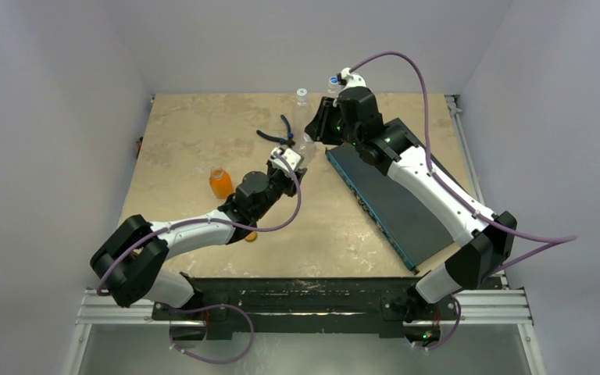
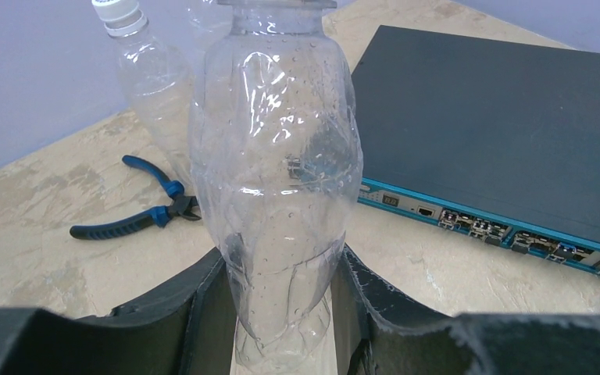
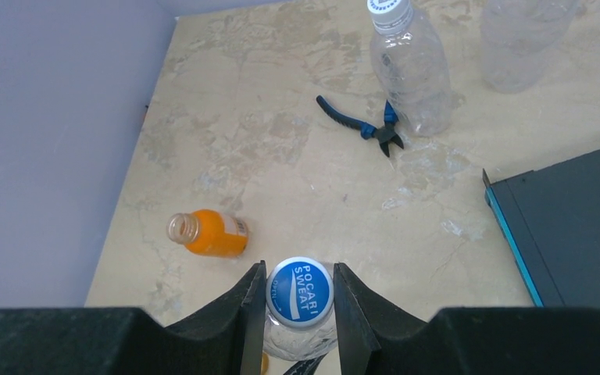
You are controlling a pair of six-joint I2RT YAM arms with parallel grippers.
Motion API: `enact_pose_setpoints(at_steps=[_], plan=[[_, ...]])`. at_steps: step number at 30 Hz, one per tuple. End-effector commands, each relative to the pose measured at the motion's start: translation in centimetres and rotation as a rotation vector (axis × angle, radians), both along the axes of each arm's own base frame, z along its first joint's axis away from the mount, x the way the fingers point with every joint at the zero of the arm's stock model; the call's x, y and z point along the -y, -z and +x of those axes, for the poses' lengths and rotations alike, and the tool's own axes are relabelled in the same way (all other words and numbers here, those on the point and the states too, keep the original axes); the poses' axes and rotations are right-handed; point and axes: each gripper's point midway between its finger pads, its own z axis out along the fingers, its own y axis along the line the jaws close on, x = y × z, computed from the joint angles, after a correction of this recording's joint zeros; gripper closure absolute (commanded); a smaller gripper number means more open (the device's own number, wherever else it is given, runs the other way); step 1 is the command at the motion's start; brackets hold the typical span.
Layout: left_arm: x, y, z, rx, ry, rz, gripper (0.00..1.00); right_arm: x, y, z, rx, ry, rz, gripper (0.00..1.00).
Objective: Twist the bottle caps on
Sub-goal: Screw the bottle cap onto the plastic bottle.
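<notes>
- Blue cap (image 3: 300,291) sits flat on the neck of a clear bottle (image 2: 277,180), near mid-table, just beside the far left corner of the dark switch (image 1: 391,203).
- The bottle stands upright, so its long axis runs straight up. The right wrist view looks down along that axis onto the cap's printed face.
- Right gripper (image 3: 298,301) comes at the cap from the right, slanting somewhat down. Its fingers (image 3: 238,312) meet the rim on two opposite sides, drawn in close on the cap and holding nothing else.
- Left gripper (image 2: 281,312) comes in from the side, near mid-height on the bottle. It is closed narrowly around the waist well above the base, with the bottle between both fingers.
- As I judge it, the step in hand is turning this cap. It depends on the right wrist's roll lining up with the bottle's upright axis while the left gripper keeps the body from spinning. The right arm is the one at the cap; the left is well below it.
- Whether the threads have caught, or how far down the cap is, cannot be told.
- Farther out, a capped bottle (image 3: 410,70) stands at the far side, just beside the pliers (image 3: 359,125).
- To the left, the orange bottle (image 3: 207,233) has an open mouth and no cap. A small orange piece (image 1: 251,236) by the left forearm may be its cap.
</notes>
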Motion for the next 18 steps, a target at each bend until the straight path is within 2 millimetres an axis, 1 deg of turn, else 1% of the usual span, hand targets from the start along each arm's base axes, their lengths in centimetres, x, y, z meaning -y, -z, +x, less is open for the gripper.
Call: enact_pose_setpoints(at_steps=[1,3,6,8,11,15,18], plan=[[0.8,-6.7,-0.3,0.171,0.032,-0.191,1.00,-1.9,2.8,-4.4,-0.168,-0.117,-0.034,0.69],[0.6,-6.0,-0.4,0.158,0.028,-0.192,1.00,-1.9,1.8,-4.4,-0.150,-0.119,-0.022,0.68],[0.6,-5.2,-0.5,0.139,0.029,-0.190,1.00,-1.8,0.4,-4.4,-0.120,-0.124,-0.011,0.62],[0.6,-4.7,-0.6,0.132,0.032,-0.184,1.00,-1.8,-0.3,-4.4,-0.103,-0.130,-0.008,0.61],[0.6,-4.2,-0.6,0.124,0.033,-0.176,1.00,-1.8,-1.0,-4.4,-0.088,-0.133,-0.005,0.55],[0.6,-3.7,-0.7,0.116,0.040,-0.168,1.00,-1.4,-1.8,-4.2,-0.061,-0.118,-0.004,0.45],[0.7,-3.5,-1.0,0.094,0.046,-0.190,1.00,-1.1,-2.5,-4.2,-0.038,-0.112,0.000,0.33]])
